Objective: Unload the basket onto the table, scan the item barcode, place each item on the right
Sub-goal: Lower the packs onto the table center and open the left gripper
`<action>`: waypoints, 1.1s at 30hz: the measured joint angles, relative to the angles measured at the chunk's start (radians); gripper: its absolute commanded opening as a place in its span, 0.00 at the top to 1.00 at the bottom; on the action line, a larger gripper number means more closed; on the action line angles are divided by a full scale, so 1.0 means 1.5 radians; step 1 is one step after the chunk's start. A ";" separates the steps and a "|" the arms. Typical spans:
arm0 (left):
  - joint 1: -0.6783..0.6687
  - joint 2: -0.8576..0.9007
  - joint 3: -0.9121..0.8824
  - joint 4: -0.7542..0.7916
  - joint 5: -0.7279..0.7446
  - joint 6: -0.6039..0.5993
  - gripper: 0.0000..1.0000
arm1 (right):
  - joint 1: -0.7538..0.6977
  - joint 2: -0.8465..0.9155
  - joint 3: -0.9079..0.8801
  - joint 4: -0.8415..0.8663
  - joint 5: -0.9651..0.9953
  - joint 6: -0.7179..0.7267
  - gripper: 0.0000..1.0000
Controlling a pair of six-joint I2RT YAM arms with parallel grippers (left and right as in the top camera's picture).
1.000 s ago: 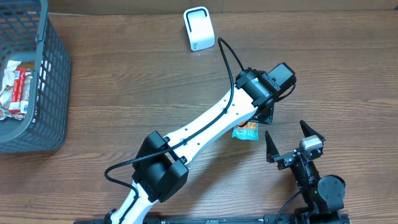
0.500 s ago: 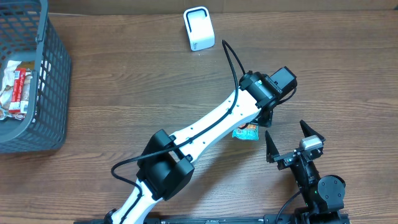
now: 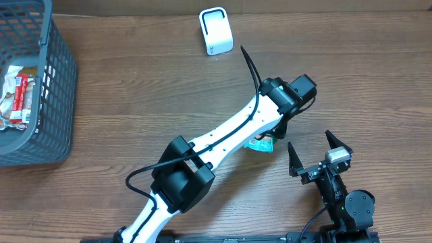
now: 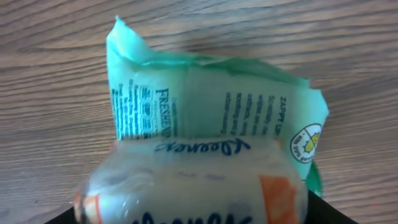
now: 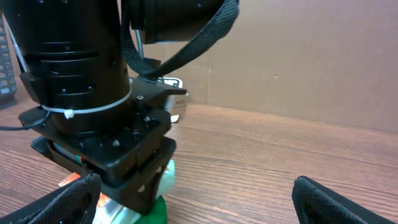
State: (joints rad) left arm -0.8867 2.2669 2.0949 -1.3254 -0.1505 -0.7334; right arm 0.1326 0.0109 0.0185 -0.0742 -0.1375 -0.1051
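Green packet (image 3: pixel 260 144) directly beneath left claw (image 3: pixel 275 132)

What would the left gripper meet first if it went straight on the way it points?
The green wipes packet, right beneath the left gripper; whether they touch is unclear.

Basket (image 3: pixel 57 101) on table (image 3: pixel 135 88) at left, scanner (image 3: pixel 216 32) at the back, packet (image 3: pixel 260 144) near the left fingers, well apart from both.
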 measured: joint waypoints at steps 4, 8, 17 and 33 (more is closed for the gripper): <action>0.017 0.000 0.000 -0.008 0.001 0.000 0.37 | 0.000 0.000 0.000 0.000 0.000 0.000 0.00; 0.033 0.000 0.000 -0.020 0.006 0.000 0.36 | 0.000 0.000 0.000 0.000 -0.001 0.000 0.00; 0.060 -0.001 0.000 -0.118 0.010 0.014 0.14 | 0.000 0.000 0.000 0.000 0.000 0.000 0.00; 0.086 -0.001 0.000 -0.096 0.066 0.077 0.15 | 0.000 0.000 0.000 0.000 0.000 0.000 0.00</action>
State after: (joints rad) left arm -0.7570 2.2650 2.0949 -1.4696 -0.0517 -0.6182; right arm 0.1326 0.0109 0.0185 -0.0746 -0.1379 -0.1051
